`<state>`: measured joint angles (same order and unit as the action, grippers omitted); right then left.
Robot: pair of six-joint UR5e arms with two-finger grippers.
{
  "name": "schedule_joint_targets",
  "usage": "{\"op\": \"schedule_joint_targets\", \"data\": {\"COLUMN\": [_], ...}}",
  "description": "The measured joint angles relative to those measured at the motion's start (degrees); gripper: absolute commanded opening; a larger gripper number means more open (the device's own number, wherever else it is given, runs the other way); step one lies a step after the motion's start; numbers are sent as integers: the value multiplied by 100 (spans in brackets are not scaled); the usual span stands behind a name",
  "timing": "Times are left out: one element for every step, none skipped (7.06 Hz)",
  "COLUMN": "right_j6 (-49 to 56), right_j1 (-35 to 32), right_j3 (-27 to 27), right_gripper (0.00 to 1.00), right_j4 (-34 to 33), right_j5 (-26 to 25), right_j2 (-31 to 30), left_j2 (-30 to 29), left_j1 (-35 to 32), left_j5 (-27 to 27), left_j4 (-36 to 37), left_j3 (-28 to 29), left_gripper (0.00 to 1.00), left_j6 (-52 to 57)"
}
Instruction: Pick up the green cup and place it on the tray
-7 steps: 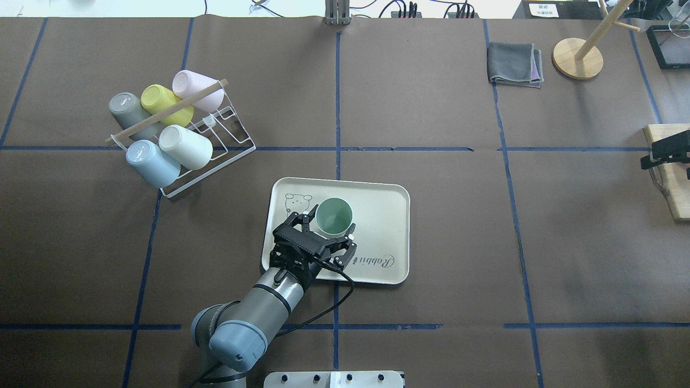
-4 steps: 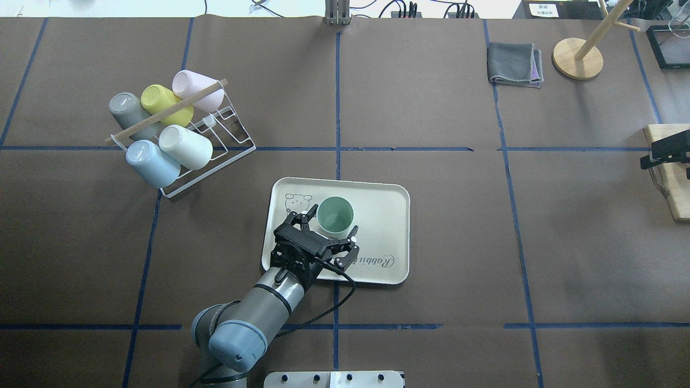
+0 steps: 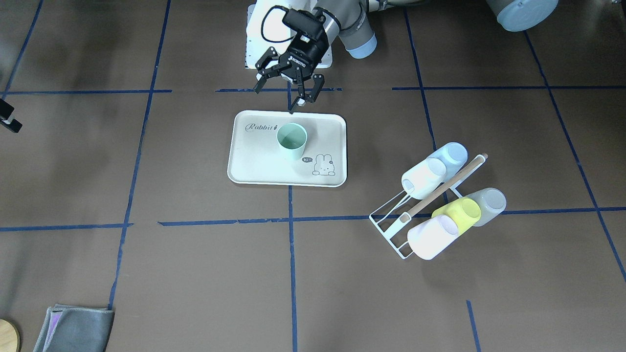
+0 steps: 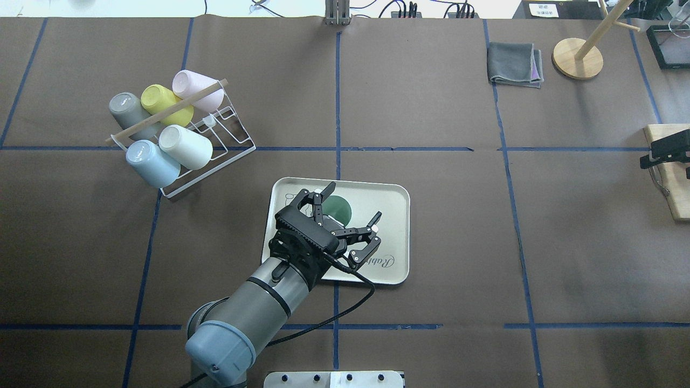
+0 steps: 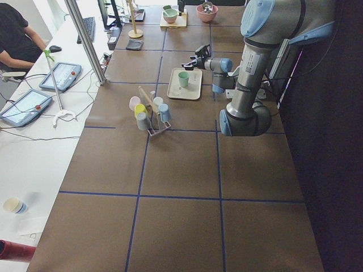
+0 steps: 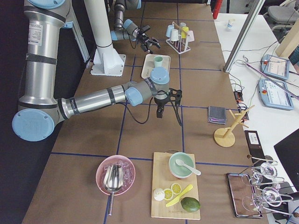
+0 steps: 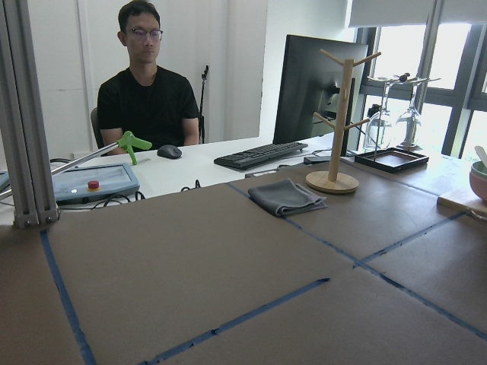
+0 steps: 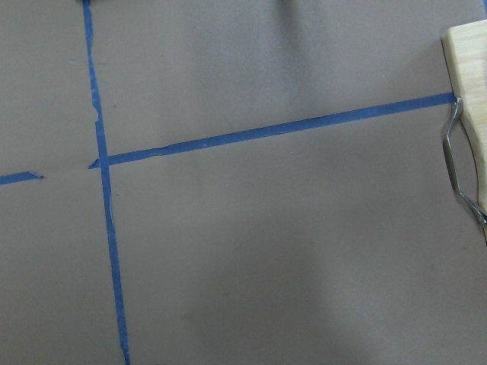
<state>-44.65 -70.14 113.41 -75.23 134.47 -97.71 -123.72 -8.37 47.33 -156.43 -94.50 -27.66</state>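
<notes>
The green cup [image 3: 292, 141] stands upright on the cream tray [image 3: 254, 159], just beside the "Rabbit" script. It is free of any grip. My left gripper [image 3: 285, 93] hangs open in the air over the tray's robot-side edge, with nothing between its fingers. In the overhead view the left gripper [image 4: 353, 203] covers part of the green cup [image 4: 339, 207] on the tray [image 4: 391, 207]. My right gripper [image 4: 666, 151] shows as a dark shape at the table's right edge, and I cannot tell how its fingers stand.
A white wire rack [image 4: 215, 140] holding several cups stands left of the tray. A folded grey cloth [image 4: 515, 63] and a wooden stand [image 4: 578, 58] sit at the far right. A wooden board [image 4: 668, 178] lies beside the right gripper. A person [image 7: 148, 91] sits beyond the table.
My left gripper has risen from around the green cup and spread its fingers wider. The cup stays standing on the tray. The right arm has not moved.
</notes>
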Motion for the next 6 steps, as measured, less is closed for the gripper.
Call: {"op": "schedule_joint_targets", "data": {"right_j6": [0,1,8,44,110,162], "right_j1": [0,-14,-64,-134,-197,-241], "right_j3": [-2,-2,2,5,8,17], "right_gripper": [100,100,100,100,100,100], "right_j4": [0,0,0,0,0,-2], "right_j5": [0,0,0,0,0,0], "right_j2": [1,-3,-11,-16,-18,-20], "left_j2": [63,137,256,388,474,526], "left_j1": [-113,-290,-506,-703,-889,-1109], "left_j5": [0,0,2,3,4,9], "left_j4": [335,535,631,676,839,1213], "left_j3": [-381,-608,-698,-728,-741,-761], "left_gripper": [100,100,100,100,100,100], "left_j6": [20,-11,-172,-369,-490,-669]}}
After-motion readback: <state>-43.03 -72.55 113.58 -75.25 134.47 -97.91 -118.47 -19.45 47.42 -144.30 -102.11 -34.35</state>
